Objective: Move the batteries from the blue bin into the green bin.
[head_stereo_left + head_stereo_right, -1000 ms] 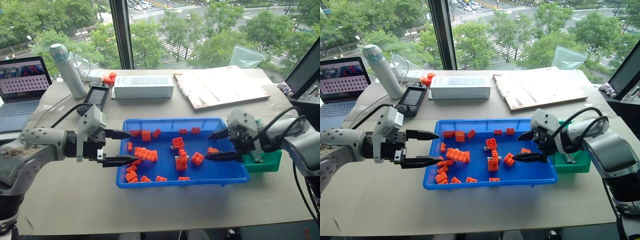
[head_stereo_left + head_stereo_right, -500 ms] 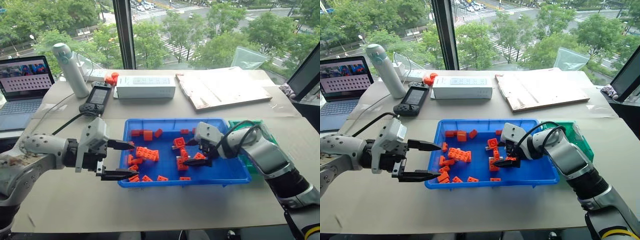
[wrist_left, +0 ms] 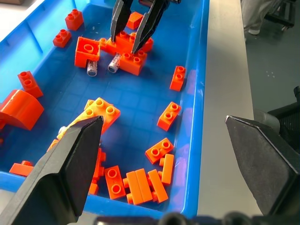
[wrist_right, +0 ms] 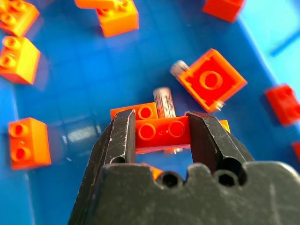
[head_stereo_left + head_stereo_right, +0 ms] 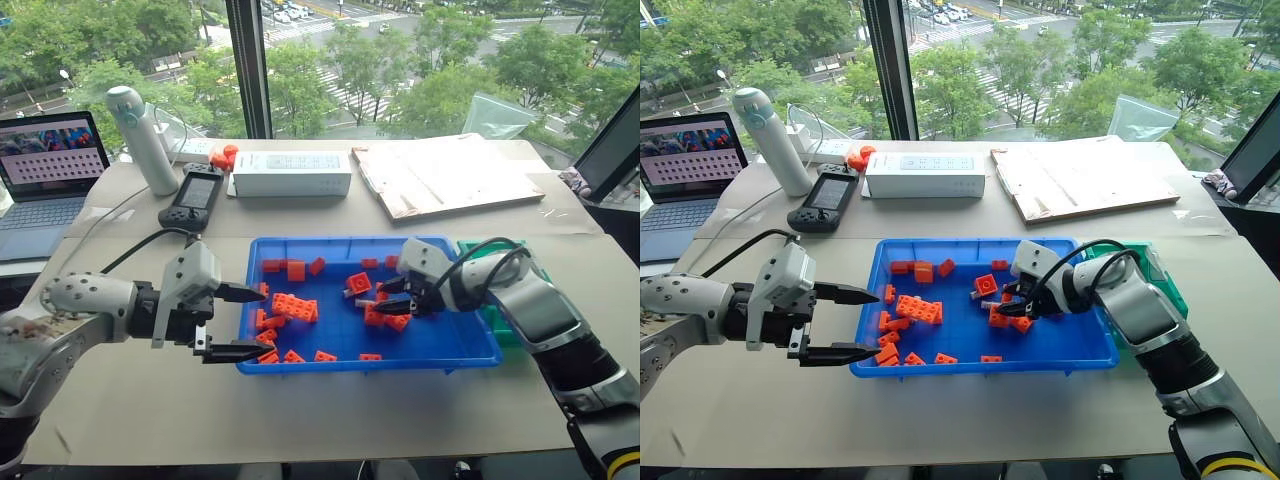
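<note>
The blue bin (image 5: 360,362) holds several orange bricks and two grey batteries (image 3: 92,69) (image 3: 114,63) near its middle. My right gripper (image 5: 378,298) reaches down into the bin's right half. In the right wrist view its fingers (image 4: 123,136) press against both ends of an orange brick (image 4: 161,131), and one battery (image 4: 164,101) lies just beyond that brick. The other battery (image 4: 178,68) rests against a square brick. My left gripper (image 5: 258,320) hovers open over the bin's left edge, holding nothing. The green bin (image 5: 1162,275) stands against the blue bin's right side, partly hidden by my right arm.
Behind the blue bin lie a white box (image 5: 292,173), a flat board (image 5: 440,175) and a black handheld device (image 5: 193,198). A white bottle (image 5: 140,140) and a laptop (image 5: 45,170) stand at the far left. A dark monitor (image 5: 612,150) is at the right edge.
My right gripper came from beside the green bin into the blue bin, then shifted a little farther back; the bricks under it shifted too. The left gripper stayed put.
</note>
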You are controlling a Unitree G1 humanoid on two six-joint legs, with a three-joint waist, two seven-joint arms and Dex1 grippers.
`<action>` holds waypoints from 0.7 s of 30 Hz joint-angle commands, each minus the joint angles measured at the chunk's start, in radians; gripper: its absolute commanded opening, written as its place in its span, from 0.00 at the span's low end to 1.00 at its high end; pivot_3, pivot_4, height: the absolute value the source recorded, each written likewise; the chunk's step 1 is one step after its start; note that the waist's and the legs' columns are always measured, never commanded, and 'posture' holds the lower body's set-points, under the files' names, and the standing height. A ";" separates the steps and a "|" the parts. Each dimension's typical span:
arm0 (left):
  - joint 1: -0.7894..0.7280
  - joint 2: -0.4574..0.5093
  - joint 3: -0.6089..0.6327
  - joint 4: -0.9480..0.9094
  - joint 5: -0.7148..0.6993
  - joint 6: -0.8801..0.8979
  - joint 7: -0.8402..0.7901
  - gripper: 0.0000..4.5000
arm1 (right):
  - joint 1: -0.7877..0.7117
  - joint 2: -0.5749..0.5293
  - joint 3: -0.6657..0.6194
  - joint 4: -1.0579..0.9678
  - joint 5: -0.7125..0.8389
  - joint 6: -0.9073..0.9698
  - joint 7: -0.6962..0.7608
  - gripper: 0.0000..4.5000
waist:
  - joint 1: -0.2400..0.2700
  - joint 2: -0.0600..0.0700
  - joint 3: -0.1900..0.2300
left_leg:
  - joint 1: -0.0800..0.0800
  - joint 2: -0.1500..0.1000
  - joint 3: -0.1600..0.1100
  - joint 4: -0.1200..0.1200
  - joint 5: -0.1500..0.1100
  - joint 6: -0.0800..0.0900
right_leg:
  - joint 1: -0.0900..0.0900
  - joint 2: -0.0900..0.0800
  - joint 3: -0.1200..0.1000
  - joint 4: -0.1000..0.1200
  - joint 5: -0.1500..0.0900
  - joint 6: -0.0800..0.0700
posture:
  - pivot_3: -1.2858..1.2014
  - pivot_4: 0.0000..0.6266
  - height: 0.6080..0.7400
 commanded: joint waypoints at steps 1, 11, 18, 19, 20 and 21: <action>-0.017 0.001 0.003 -0.005 0.007 -0.024 -0.011 1.00 | -0.004 -0.005 -0.037 -0.038 0.029 0.009 0.033 0.89 | 0.000 0.000 0.000 | 0.000 0.000 0.000 0.000 0.000 0.000 | 0.000 0.000 0.000 0.000 0.000 0.000 | 0.52 0.24 0.92; -0.014 0.000 0.001 0.006 0.030 -0.028 -0.026 1.00 | -0.031 0.124 0.001 -0.231 0.128 0.219 0.019 0.99 | 0.002 0.000 0.000 | 0.000 0.000 0.000 0.000 0.000 0.000 | 0.000 0.000 0.000 0.002 0.000 0.000 | 0.52 0.24 0.92; -0.005 0.002 0.016 -0.011 0.019 -0.008 -0.011 1.00 | -0.079 0.236 0.054 -0.126 0.058 0.307 -0.113 0.99 | 0.008 0.000 0.000 | 0.000 0.000 -0.001 0.002 0.000 -0.001 | -0.002 0.000 0.000 0.007 -0.001 -0.001 | 0.52 0.24 0.92; 0.002 0.004 0.022 -0.019 0.009 -0.002 -0.013 1.00 | -0.087 0.248 0.062 -0.099 0.045 0.297 -0.130 0.99 | 0.008 0.000 0.000 | 0.000 0.000 0.000 0.002 0.000 -0.001 | -0.002 0.000 0.000 0.007 -0.001 -0.001 | 0.52 0.24 0.92; 0.011 0.005 0.029 -0.029 -0.005 0.008 -0.014 1.00 | -0.097 0.267 0.064 -0.073 0.040 0.297 -0.146 0.99 | 0.007 0.000 0.000 | 0.000 0.000 0.000 0.002 0.000 -0.001 | -0.002 0.000 0.000 0.007 -0.001 -0.001 | 0.52 0.24 0.92; 0.016 0.006 0.035 -0.037 -0.015 0.015 -0.015 1.00 | -0.104 0.281 0.064 -0.055 0.038 0.297 -0.156 0.99 | 0.006 0.000 0.000 | 0.000 0.000 0.000 0.002 0.000 -0.001 | -0.002 0.000 0.000 0.007 -0.001 -0.001 | 0.52 0.24 0.92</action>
